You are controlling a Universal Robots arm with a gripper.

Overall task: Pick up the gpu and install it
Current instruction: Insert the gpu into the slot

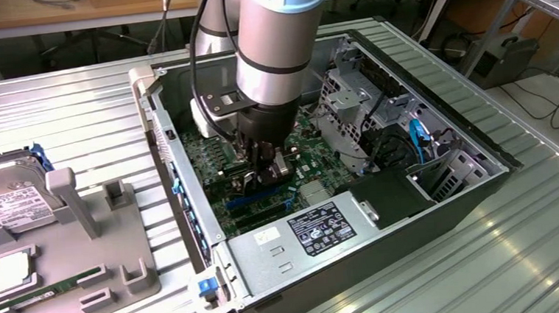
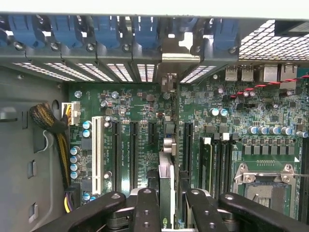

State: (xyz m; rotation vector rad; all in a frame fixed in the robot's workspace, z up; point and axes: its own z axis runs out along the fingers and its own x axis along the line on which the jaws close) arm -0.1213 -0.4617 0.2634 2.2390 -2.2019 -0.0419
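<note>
The gpu (image 2: pixel 166 179) shows edge-on in the wrist view as a thin green card standing upright on the motherboard (image 2: pixel 140 116). Its silver end bracket (image 2: pixel 176 60) sits at the case's rear slot openings. My gripper (image 2: pixel 166 210) is shut on the card's near end, with a black finger (image 2: pixel 145 208) on each side of it. In the exterior view the gripper (image 1: pixel 265 168) reaches straight down into the open computer case (image 1: pixel 459 188), low over the motherboard's expansion slots.
A power supply (image 1: pixel 300 240) fills the case's near end, and drive cages (image 1: pixel 354 99) with blue cables stand at the exterior view's right. Outside the case, a grey fixture (image 1: pixel 88 244) carries a hard drive (image 1: pixel 12 205) and a memory stick (image 1: pixel 43 291). The CPU socket (image 2: pixel 263 186) lies beside the slots.
</note>
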